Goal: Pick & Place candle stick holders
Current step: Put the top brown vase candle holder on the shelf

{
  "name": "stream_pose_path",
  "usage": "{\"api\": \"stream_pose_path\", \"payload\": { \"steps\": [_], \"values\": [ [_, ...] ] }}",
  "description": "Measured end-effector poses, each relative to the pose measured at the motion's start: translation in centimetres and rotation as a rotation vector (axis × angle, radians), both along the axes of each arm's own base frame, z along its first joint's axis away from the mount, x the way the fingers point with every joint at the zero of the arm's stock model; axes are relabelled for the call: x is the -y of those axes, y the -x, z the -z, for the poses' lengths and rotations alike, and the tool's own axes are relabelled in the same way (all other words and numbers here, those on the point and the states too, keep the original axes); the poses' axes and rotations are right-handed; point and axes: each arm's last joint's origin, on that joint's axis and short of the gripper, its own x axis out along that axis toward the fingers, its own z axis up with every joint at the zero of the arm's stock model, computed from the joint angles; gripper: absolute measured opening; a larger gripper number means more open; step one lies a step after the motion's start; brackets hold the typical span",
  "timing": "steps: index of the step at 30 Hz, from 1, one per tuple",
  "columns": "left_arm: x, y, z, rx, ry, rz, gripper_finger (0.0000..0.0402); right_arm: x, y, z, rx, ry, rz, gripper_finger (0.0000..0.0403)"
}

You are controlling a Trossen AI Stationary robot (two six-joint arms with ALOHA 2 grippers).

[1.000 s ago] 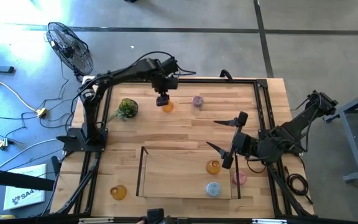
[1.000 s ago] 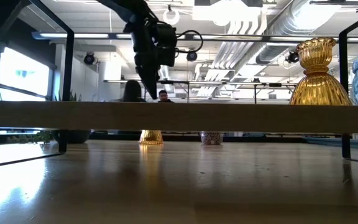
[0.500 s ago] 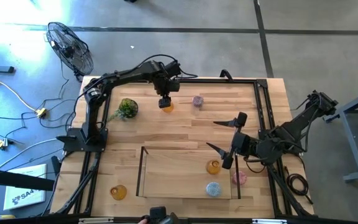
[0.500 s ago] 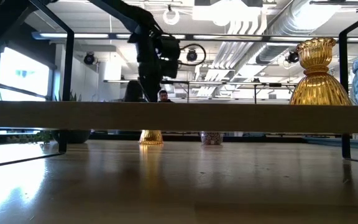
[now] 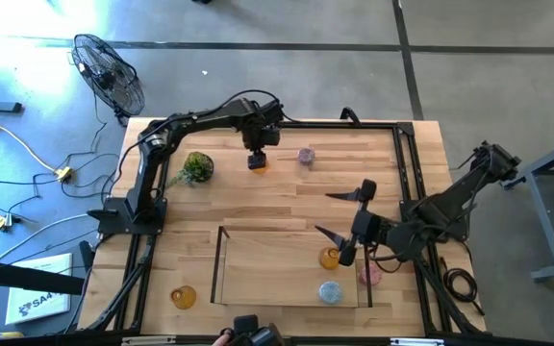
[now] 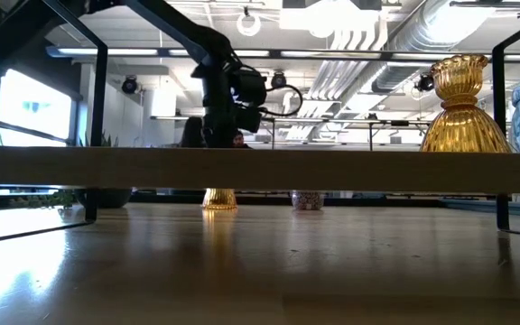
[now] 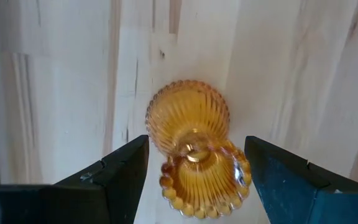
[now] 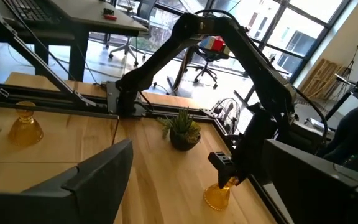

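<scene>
An amber narrow-necked candle holder [image 5: 259, 165] stands on its base on the far part of the table; it also shows in the low view [image 6: 219, 199]. My left gripper [image 5: 257, 158] is open, pointing down over it, with a finger on either side of its beaded rim [image 7: 205, 185]; I cannot tell whether they touch. A mauve holder [image 5: 305, 156] stands to its right. An amber [image 5: 330, 258], a light blue [image 5: 330, 291] and a pink holder [image 5: 369, 275] stand at the near right. Another amber one [image 5: 183, 296] stands at the near left. My right gripper [image 5: 336, 215] is open and empty above the table's middle right.
A green potted plant stands left of my left gripper. A raised wooden shelf with dark metal legs stands at the near middle of the table. Dark rails [image 5: 404, 163] run along the table's edges. A fan [image 5: 109, 72] stands on the floor beyond the far left corner.
My left gripper has gone down over the amber holder at the far side; its fingers now sit lower around the holder. My right gripper has barely moved. The holders have stayed in place.
</scene>
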Motion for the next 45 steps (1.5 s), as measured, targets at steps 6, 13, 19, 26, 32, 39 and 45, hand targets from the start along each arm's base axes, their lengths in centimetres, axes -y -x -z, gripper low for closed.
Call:
{"api": "stream_pose_path", "payload": {
  "steps": [6,13,19,26,32,39,45],
  "values": [
    [0.0,0.0,0.0,0.002,0.000,0.004,0.0235,-0.2,-0.2,0.3,-0.008,0.006,0.001,0.0353],
    [-0.1,-0.2,0.2,0.018,-0.006,0.008,0.0162,-0.2,-0.2,0.4,-0.012,-0.008,-0.002,0.0353],
    [-0.1,-0.1,0.2,0.015,-0.006,0.020,0.0162,-0.1,-0.2,0.7,-0.022,-0.026,0.005,0.0353],
    [0.8,0.2,0.2,-0.033,0.036,0.042,0.0162,-0.1,-0.1,0.9,-0.028,-0.049,0.013,0.0353],
    [3.1,0.2,-0.8,-0.073,0.063,0.142,0.0162,-0.3,0.0,0.9,-0.026,-0.056,0.007,0.0353],
    [6.5,0.1,-3.5,-0.047,0.033,0.250,0.0162,-0.7,0.3,0.9,-0.025,-0.059,-0.009,0.0353],
    [10.2,0.6,-6.8,-0.046,0.029,0.310,0.0162,-1.5,0.9,0.8,-0.016,-0.038,-0.009,0.0353]
  ]
}}
